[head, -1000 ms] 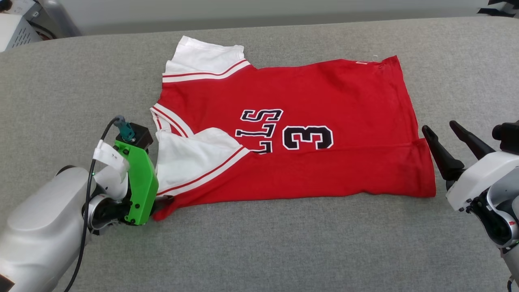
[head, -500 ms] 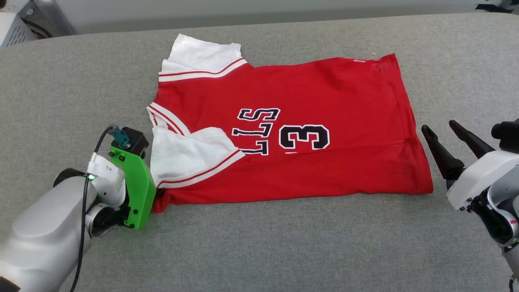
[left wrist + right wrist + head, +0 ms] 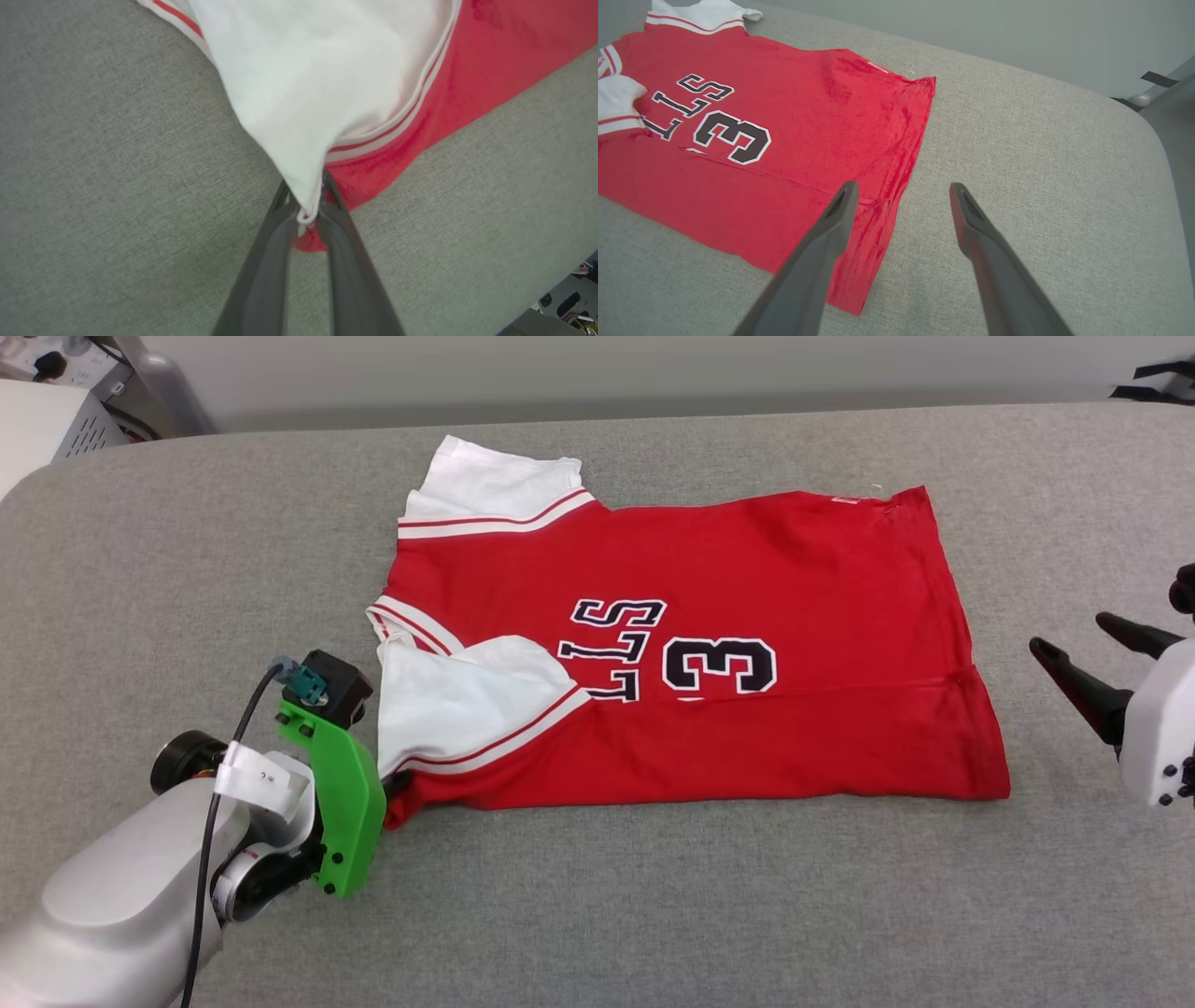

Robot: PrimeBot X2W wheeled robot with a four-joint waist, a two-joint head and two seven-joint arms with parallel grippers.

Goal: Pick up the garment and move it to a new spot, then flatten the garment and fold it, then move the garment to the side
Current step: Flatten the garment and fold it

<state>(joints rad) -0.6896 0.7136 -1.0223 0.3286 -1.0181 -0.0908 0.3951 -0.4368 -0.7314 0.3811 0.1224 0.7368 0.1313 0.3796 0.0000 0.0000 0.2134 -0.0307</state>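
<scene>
Garment (image 3: 794,569) flat (mostly), sleeve corner (image 3: 299,172) pinched in left end effector (image 3: 306,198)

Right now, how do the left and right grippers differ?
The left gripper has its jaws shut on the garment at the near sleeve's corner; the right gripper has its jaws apart, holding nothing. The left is at the collar end; the right is beyond the hem end, apart from the cloth. Both point toward the garment.

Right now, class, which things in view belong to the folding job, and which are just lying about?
Job: garment; left gripper, shut on its sleeve corner; open right gripper; grey table.
Lying about: pale vented box beyond the table's far left corner.
</scene>
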